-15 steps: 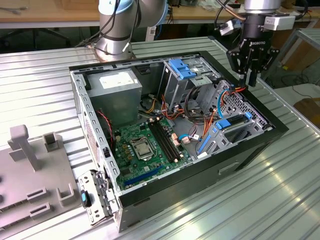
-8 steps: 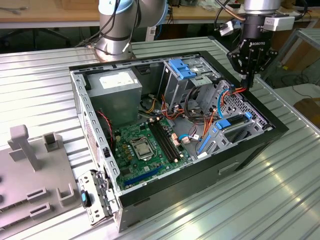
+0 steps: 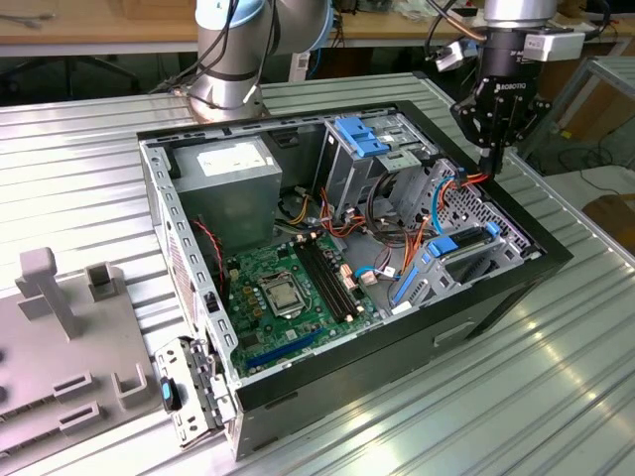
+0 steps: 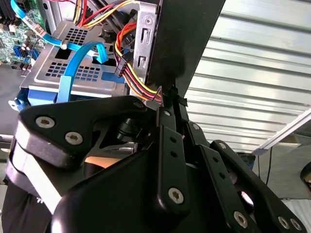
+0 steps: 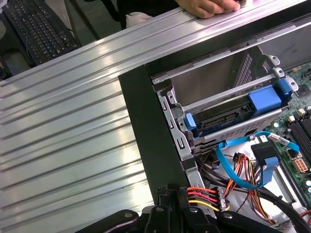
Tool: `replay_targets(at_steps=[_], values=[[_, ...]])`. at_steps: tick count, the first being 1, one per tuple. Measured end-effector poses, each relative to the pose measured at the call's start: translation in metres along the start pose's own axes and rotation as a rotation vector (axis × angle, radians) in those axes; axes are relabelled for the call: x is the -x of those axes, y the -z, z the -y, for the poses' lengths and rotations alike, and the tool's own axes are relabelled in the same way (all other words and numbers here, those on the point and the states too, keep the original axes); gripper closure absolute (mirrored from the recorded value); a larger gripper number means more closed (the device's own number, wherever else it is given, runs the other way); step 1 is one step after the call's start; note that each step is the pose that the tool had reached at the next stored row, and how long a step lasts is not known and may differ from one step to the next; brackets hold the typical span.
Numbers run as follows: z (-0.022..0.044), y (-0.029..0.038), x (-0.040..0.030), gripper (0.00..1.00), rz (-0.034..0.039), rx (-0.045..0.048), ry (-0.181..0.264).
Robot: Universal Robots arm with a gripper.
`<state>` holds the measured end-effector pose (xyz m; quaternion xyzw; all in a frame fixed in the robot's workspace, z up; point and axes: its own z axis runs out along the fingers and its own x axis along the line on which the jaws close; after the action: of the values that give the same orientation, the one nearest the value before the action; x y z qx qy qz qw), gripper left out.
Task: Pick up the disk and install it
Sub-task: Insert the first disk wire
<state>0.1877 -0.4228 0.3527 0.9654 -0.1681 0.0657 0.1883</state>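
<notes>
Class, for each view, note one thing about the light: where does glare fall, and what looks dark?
Exterior view: glare streaks the ribbed silver metal table at the exterior view's lower right. Second wrist view: the black gripper looms dark near the lens, against a table washed out bright. First wrist view: pale sheen bands the table.

White lettering runs in a short line across the dark body of the hand point(image 3: 493, 167) in the exterior view. A white label point(image 3: 230, 159) on top of the grey power supply point(image 3: 223, 203) carries print too fine to read. In the second wrist view a paper tag point(image 4: 32, 24) on a blue cable point(image 4: 18, 11) bears small dark marks, also illegible. The markings on the motherboard point(image 3: 288, 288) and the key legends on the keyboard point(image 5: 41, 26) cannot be made out.
</notes>
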Motion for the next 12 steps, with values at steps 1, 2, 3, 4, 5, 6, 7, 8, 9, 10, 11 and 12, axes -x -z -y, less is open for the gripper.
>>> replay_targets(at_steps=[1, 2, 3, 4, 5, 6, 7, 8, 9, 10, 11, 12], values=[[-0.0007, 0.001, 0.0007, 0.83, 0.0, 0.0, 0.0], [-0.0015, 0.0031, 0.0004, 0.83, -0.0006, 0.0012, 0.0], [-0.002, 0.0046, 0.0001, 0.83, -0.0007, 0.0015, 0.0], [-0.003, 0.0065, 0.0001, 0.83, -0.0006, 0.0016, 0.0], [-0.0045, 0.0085, 0.001, 0.83, -0.0006, 0.0016, 0.0], [-0.0056, 0.0093, 0.0007, 0.83, -0.0003, 0.0016, -0.001], [-0.0064, 0.0096, 0.0005, 0.83, 0.0001, 0.002, -0.002], [-0.0075, 0.0093, 0.0005, 0.83, 0.0006, 0.0022, -0.003], [-0.0086, 0.0088, 0.0003, 0.83, 0.0008, 0.0022, -0.004], [-0.0104, 0.0081, -0.0003, 0.83, 0.0008, 0.0023, -0.004], [-0.0122, 0.0072, -0.0008, 0.83, 0.0008, 0.0022, -0.004], [-0.0142, 0.0065, -0.0015, 0.83, 0.0007, 0.0024, -0.004]])
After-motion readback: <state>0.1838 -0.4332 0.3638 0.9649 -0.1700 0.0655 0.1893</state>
